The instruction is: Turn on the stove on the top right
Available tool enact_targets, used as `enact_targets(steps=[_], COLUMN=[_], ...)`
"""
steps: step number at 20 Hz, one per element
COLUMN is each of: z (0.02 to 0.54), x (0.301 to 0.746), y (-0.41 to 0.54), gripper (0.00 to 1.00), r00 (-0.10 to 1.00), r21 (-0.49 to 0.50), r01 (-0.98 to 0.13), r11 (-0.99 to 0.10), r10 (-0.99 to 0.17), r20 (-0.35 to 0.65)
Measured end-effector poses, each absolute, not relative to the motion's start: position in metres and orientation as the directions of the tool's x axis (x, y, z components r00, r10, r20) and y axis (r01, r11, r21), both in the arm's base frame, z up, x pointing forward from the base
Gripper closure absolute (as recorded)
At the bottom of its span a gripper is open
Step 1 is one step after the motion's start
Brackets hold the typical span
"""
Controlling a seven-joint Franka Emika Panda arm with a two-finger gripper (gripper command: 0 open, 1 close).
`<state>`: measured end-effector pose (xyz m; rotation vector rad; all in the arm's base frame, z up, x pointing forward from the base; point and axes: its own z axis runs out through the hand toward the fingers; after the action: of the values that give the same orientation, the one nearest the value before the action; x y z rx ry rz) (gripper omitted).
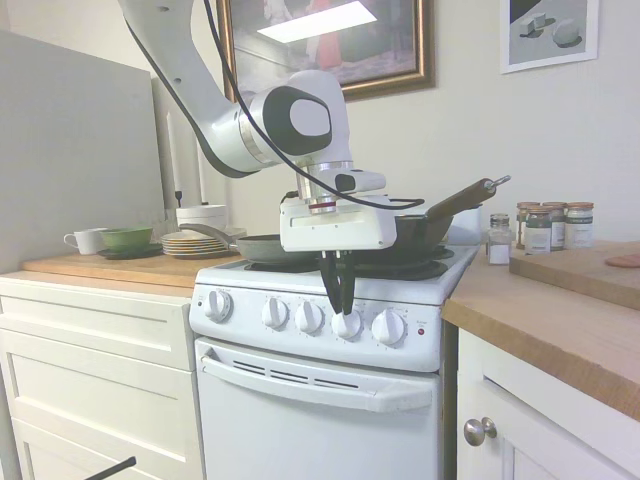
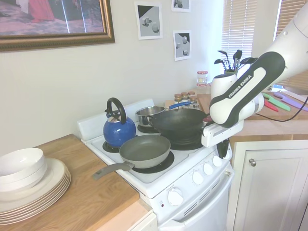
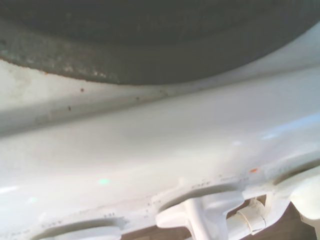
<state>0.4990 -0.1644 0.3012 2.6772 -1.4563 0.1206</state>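
Here, stove [image 1: 330,400]: narrow white range set between the white drawer cabinets [image 1: 90,370] and a wooden-topped cabinet [image 1: 560,330].
Knobs: five round white ones in a row on the stove's front panel; a small red light [image 1: 421,330] sits at the row's end nearest the wooden-topped cabinet.
Gripper [image 1: 338,303]: pointing down at the stove's front edge, its dark fingers [image 1: 330,285] drawn close together just above the fourth knob [image 1: 347,323], counted from the drawer-cabinet side.
Cookware on stove: grey frying pan [image 2: 144,150] at the front, blue kettle [image 2: 118,129] behind it, black wok [image 2: 177,124], small steel pot [image 2: 148,114] at the back.
Spice jars [image 1: 548,226]: on the counter beside the stove.
Plates [image 2: 29,185]: stacked on the counter at the stove's other side.
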Motion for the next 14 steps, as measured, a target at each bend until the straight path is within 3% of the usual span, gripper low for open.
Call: enact_targets(steps=[14], z=[0.293], x=[0.510], y=[-0.165], gripper=[1.00], r00=[0.550], r21=[0.036], r01=[-0.834], r11=[-0.550], r10=[-0.826], r20=[0.126])
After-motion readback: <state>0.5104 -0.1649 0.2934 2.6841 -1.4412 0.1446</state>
